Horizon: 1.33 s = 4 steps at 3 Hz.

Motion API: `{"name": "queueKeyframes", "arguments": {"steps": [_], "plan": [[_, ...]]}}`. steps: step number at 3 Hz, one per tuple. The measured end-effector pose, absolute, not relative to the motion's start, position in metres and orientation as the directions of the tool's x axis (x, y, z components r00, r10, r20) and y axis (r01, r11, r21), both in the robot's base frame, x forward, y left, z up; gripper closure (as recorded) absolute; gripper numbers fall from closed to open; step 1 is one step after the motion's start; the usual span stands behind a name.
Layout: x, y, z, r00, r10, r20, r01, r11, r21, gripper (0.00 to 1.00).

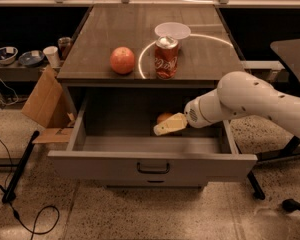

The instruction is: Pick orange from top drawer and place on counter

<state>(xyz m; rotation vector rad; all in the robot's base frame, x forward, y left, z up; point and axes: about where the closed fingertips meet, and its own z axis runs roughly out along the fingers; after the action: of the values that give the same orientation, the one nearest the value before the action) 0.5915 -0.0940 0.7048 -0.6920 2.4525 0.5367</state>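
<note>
The top drawer (152, 160) of the grey cabinet is pulled open, its dark handle on the front panel. The small orange (163, 116) lies inside it, right of middle, partly hidden. My gripper (166, 126) reaches in from the right on the white arm (250, 101). Its cream tip is just in front of and against the orange. The dark wood-grain counter (115, 31) lies above the drawer.
On the counter stand a larger reddish-orange fruit (122, 60), a red soda can (166, 57) and a white bowl (172, 30). A cardboard box (42, 104) leans at the cabinet's left. Cables and a dark stand leg lie on the floor at left.
</note>
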Motion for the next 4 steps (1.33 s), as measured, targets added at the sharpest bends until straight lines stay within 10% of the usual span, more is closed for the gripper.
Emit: {"name": "queueKeyframes", "arguments": {"steps": [4], "plan": [[0.647,-0.062,0.692,-0.61,-0.481,-0.63,-0.698,0.702,0.14,0.0]]}}
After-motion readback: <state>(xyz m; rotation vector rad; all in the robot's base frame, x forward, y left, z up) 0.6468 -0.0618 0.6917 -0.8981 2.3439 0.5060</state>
